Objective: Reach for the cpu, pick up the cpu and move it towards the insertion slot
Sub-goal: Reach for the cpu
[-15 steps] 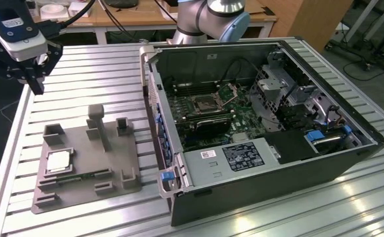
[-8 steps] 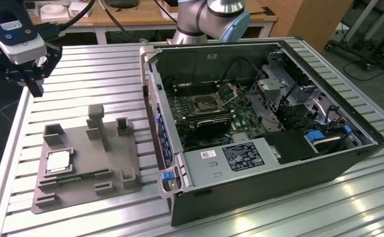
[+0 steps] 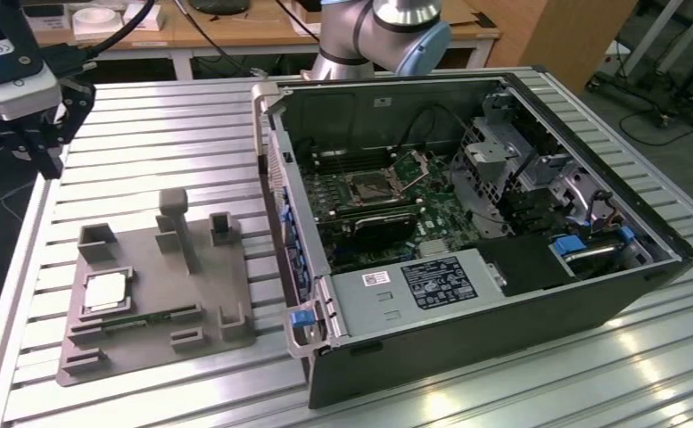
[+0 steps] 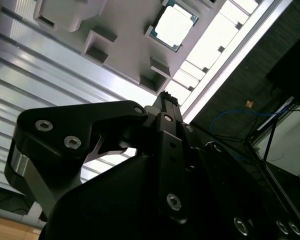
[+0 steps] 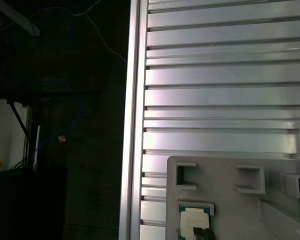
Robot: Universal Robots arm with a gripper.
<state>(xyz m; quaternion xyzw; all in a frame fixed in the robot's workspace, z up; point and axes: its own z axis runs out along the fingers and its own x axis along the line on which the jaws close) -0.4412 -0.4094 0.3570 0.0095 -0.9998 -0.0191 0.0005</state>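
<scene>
The cpu (image 3: pixel 106 292) is a small square chip with a silvery-white top. It lies flat in a recess of the grey fixture plate (image 3: pixel 156 312) at the exterior view's left, and shows in both wrist views (image 4: pixel 174 25) (image 5: pixel 194 222). My gripper (image 3: pixel 46 160) hangs above the table's far left edge, well beyond the plate and apart from the cpu; its black body (image 4: pixel 165 100) shows in the second wrist view. The insertion slot (image 3: pixel 370 185) is a shiny metal-framed socket on the board inside the open computer case (image 3: pixel 631 294), with its lid raised.
Upright blocks (image 3: pixel 177 223) stand on the fixture plate. The slatted metal table (image 3: pixel 156 134) ends at an edge rail (image 5: pixel 135 125), with dark floor and cables beyond it. The arm's base (image 3: pixel 382 36) rises behind the case. A wooden desk stands at the back.
</scene>
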